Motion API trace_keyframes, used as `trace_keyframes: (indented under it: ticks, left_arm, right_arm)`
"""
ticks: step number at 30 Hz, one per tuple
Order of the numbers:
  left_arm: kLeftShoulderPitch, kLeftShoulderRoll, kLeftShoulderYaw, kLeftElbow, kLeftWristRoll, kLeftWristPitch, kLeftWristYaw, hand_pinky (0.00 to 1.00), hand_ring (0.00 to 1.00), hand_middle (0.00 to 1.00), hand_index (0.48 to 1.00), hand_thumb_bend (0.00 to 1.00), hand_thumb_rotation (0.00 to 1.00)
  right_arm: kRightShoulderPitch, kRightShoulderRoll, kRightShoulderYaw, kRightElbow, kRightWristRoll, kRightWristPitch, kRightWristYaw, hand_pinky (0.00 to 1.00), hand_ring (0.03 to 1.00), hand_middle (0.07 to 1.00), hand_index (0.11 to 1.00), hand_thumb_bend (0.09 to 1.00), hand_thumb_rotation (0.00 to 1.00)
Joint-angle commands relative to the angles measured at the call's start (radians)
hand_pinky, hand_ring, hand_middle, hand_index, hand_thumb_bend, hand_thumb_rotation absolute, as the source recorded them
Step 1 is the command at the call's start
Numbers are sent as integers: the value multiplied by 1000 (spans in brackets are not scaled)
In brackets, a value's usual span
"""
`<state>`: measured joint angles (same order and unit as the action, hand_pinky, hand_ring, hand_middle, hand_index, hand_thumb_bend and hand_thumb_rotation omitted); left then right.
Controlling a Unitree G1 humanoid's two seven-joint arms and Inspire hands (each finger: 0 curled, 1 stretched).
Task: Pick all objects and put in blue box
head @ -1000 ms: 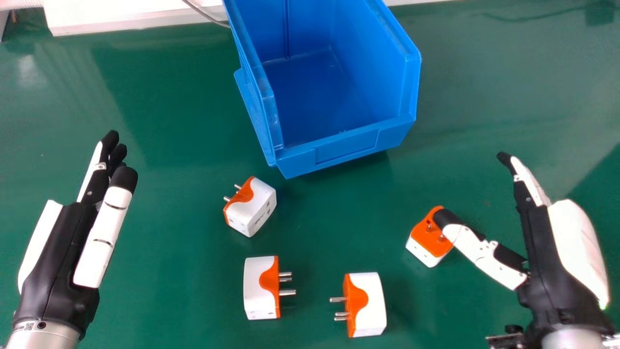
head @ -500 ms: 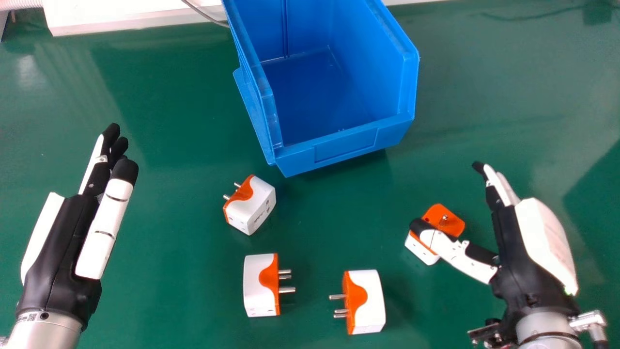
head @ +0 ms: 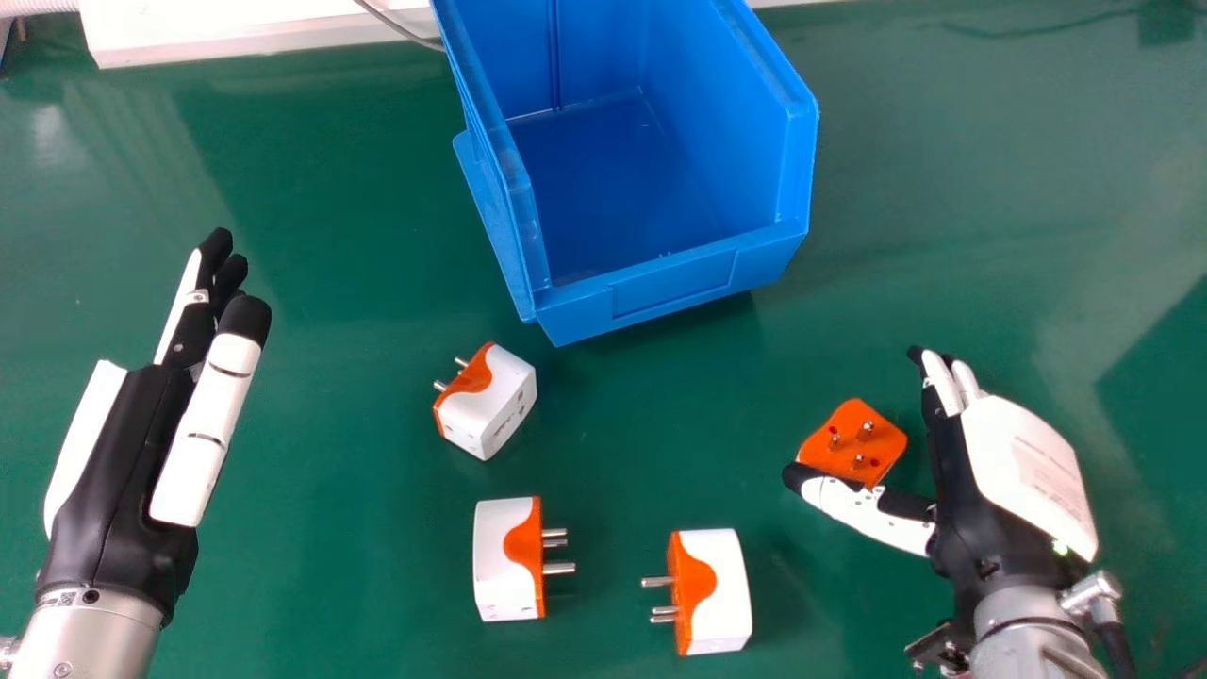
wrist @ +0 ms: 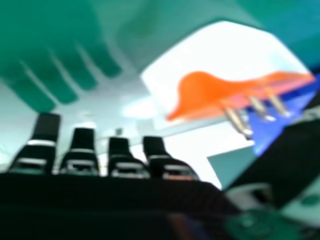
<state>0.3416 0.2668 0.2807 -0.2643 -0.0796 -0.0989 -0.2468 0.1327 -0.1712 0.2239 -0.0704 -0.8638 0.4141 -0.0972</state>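
Note:
My right hand (head: 981, 481) is open at the right of the head view, its thumb stretched along the near side of an adapter (head: 853, 438) that stands pins up, the fingers on its other side. In the right hand view, the hand (wrist: 125, 162) has straight fingers, and the white and orange adapter (wrist: 220, 65) is between them and the thumb. Open, my left hand (head: 132, 453) stays at the left. Three more white and orange adapters lie on their sides: one (head: 495, 405) below the blue box (head: 674, 283), two (head: 504, 566) (head: 721, 589) nearer, pins facing each other.
The blue box stands at the back centre of the green table (head: 321, 396), its low front edge towards me. Behind it to the left are a white panel (head: 236, 28) and a grey cable (head: 396, 28).
My right hand has moved down, bringing its thumb from over the right adapter to its near side. The left hand has shifted slightly forward.

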Motion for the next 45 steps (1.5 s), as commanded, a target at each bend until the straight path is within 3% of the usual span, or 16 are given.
trace_keyframes:
  ticks: [1,19,24,35,45]
  left_arm:
    - [-6,15,8,-8,2,-12,2,1000,1000,1000,1000,546,1000]
    - [-18,26,9,7,-2,-10,3,1000,1000,1000,1000,543,1000]
    - [-16,27,9,-3,-3,-5,4,1000,1000,1000,1000,544,1000]
    - [-20,30,13,-4,-6,1,2,1000,1000,1000,1000,544,1000]
    - [-29,36,15,8,-8,5,0,1000,1000,1000,1000,546,1000]
  right_arm:
    - [-29,-10,5,15,-22,25,-20,847,944,979,943,633,643]
    - [-117,-35,86,184,-66,75,-109,840,935,964,915,735,568]
    - [-123,-43,111,200,-76,83,-117,839,929,957,907,744,552]
    - [-119,-29,145,156,-75,137,-60,836,925,951,894,754,430]
    - [-150,-2,170,107,-92,255,32,836,923,951,898,719,347]
